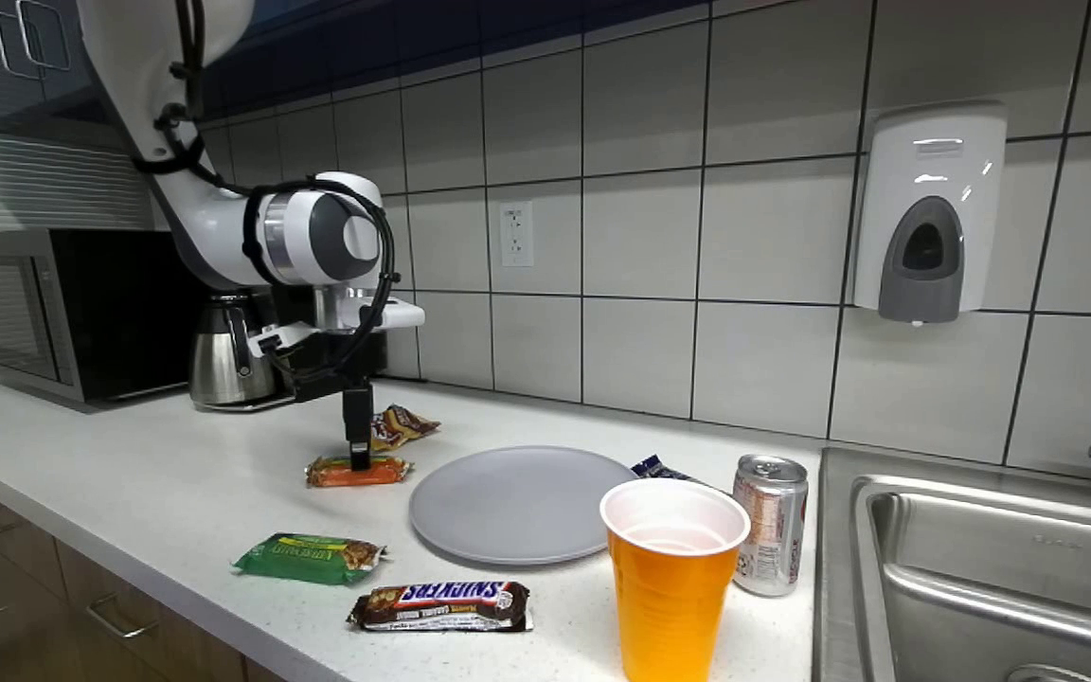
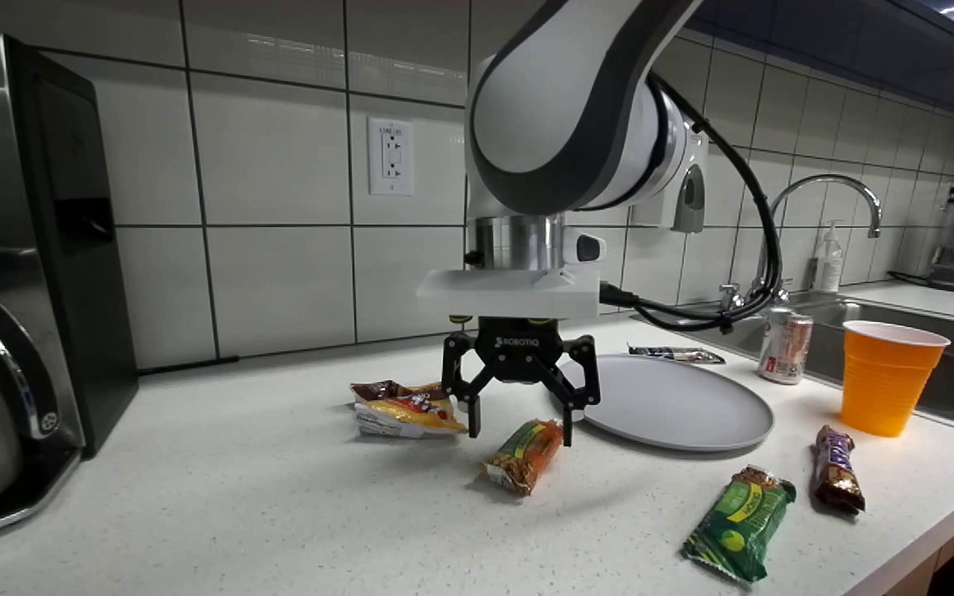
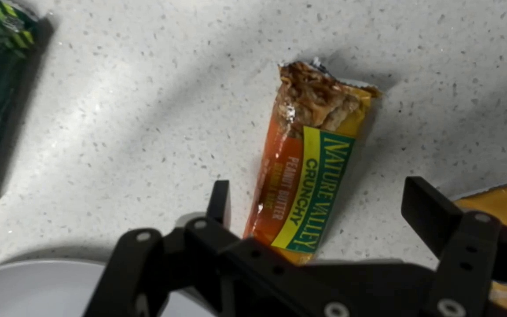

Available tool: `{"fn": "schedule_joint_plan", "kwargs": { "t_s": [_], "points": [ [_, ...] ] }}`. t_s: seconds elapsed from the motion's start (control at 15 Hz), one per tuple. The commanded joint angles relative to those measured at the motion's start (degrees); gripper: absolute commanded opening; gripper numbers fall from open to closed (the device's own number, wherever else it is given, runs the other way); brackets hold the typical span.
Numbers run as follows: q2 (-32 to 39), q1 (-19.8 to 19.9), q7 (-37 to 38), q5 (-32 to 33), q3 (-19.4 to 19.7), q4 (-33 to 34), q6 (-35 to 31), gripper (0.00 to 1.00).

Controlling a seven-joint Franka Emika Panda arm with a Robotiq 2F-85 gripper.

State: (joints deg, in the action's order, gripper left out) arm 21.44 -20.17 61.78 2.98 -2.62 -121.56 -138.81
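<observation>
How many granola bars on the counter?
2: orange bar at the open gripper, green bar beside the Snickers. Blue wrapper by the plate: unclear; more may be hidden.

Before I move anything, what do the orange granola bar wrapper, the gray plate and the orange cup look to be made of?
The granola bar wrapper looks like glossy plastic film: crinkled end, bright highlights. The gray plate seems matte, plastic or ceramic; its even, dull surface settles neither. The orange cup is probably shiny plastic, given its molded ridges.
</observation>
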Motion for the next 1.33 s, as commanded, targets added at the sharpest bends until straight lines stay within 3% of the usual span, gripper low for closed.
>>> {"fn": "schedule_joint_plan", "kwargs": {
  "t_s": [0.0,1.13,1.2,1.27],
  "points": [
    [-0.02,1.13,0.71,-0.96,-0.77,0.78,0.81,1.00],
    [-1.05,1.60,0.74,-1.82,-0.77,-0.89,0.53,0.99],
    [-1.09,1.61,0.85,-1.90,-0.77,-0.99,0.39,0.75],
    [-1.11,1.60,0.88,-1.88,-0.77,-1.07,0.36,0.75]
  ]
}}
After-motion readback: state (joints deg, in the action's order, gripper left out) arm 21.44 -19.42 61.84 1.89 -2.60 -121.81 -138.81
